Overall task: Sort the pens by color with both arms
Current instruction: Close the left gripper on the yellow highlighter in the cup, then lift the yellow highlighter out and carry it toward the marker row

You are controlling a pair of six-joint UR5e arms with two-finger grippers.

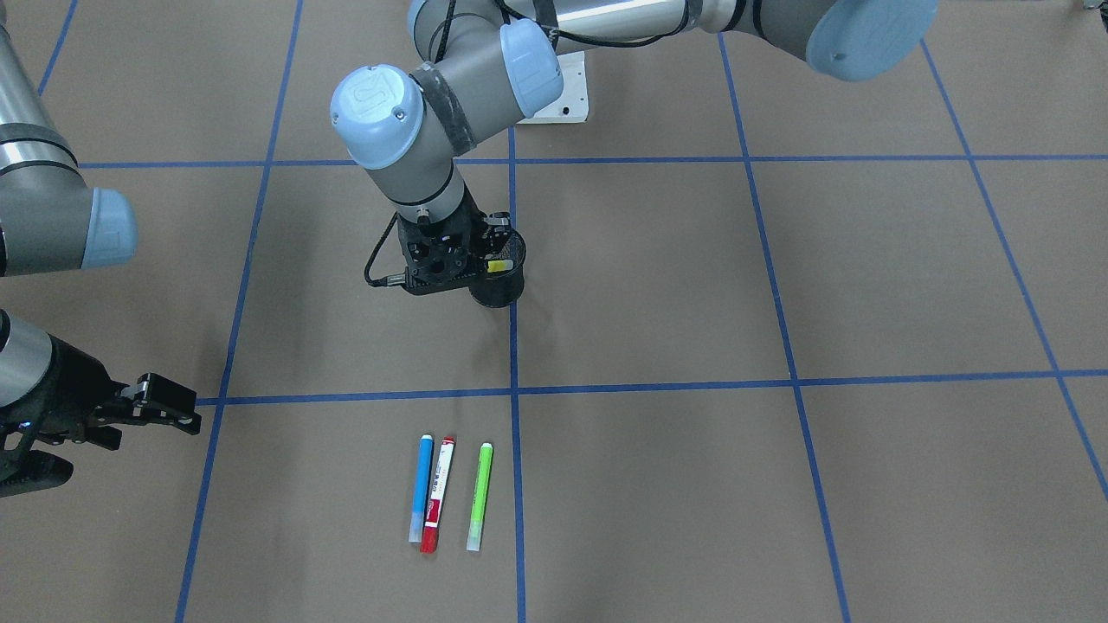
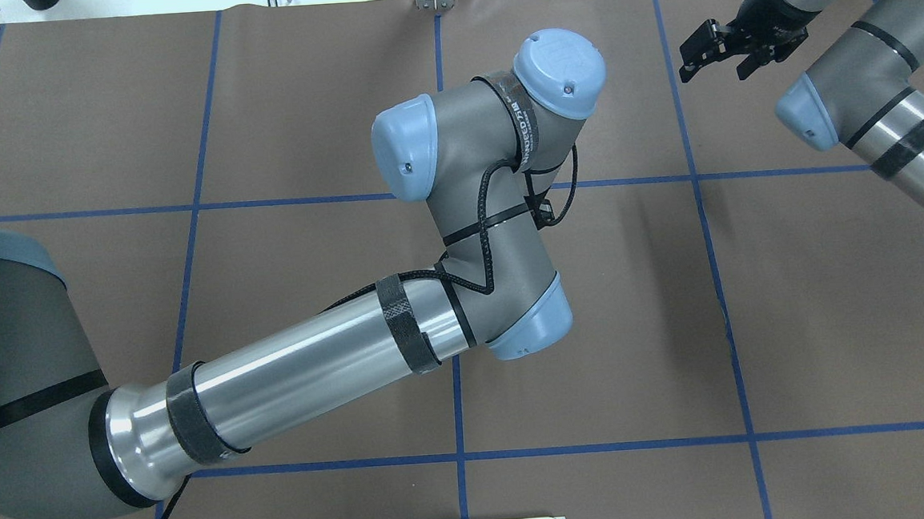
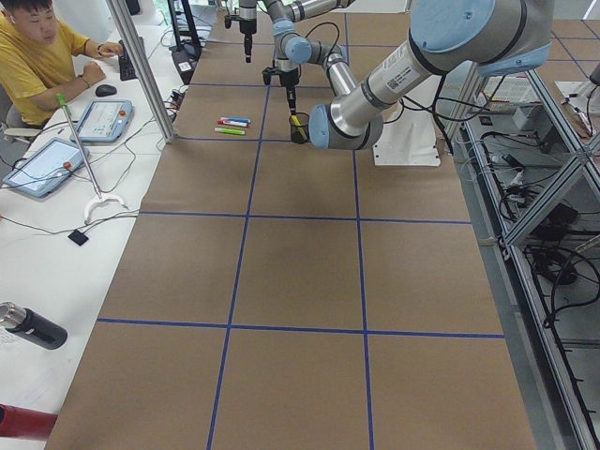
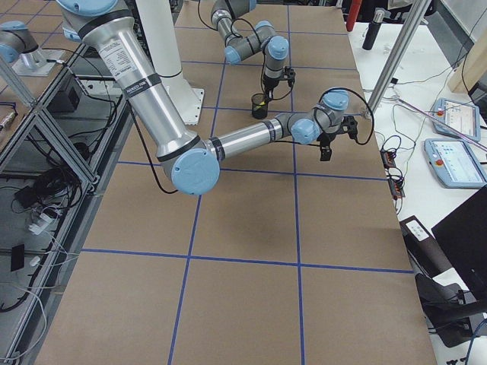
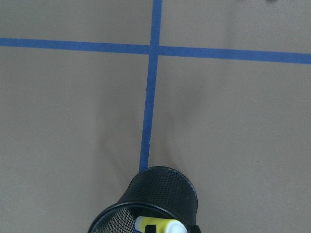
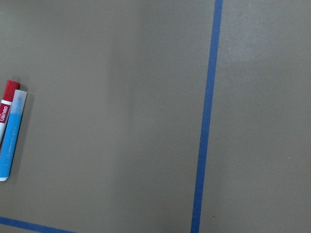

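We see the left gripper (image 1: 495, 258) closing on the yellow pen (image 1: 498, 266) in the cup (image 1: 506, 294) mid-frame, right gripper (image 2: 718, 55) jaws wide upper right overhead, blue pen (image 1: 421, 487), red pen (image 1: 438, 495), green pen (image 1: 479, 496) lower centre; probably light, stiff, slick, so grab mid-barrel.

arms (image 2: 316, 365): grey, silver | joint caps (image 2: 561, 73): light blue | cables (image 2: 481, 210): black

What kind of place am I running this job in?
Probably a robotics lab: a brown table gridded with blue tape, a metal frame around it, and a person alongside with control tablets.
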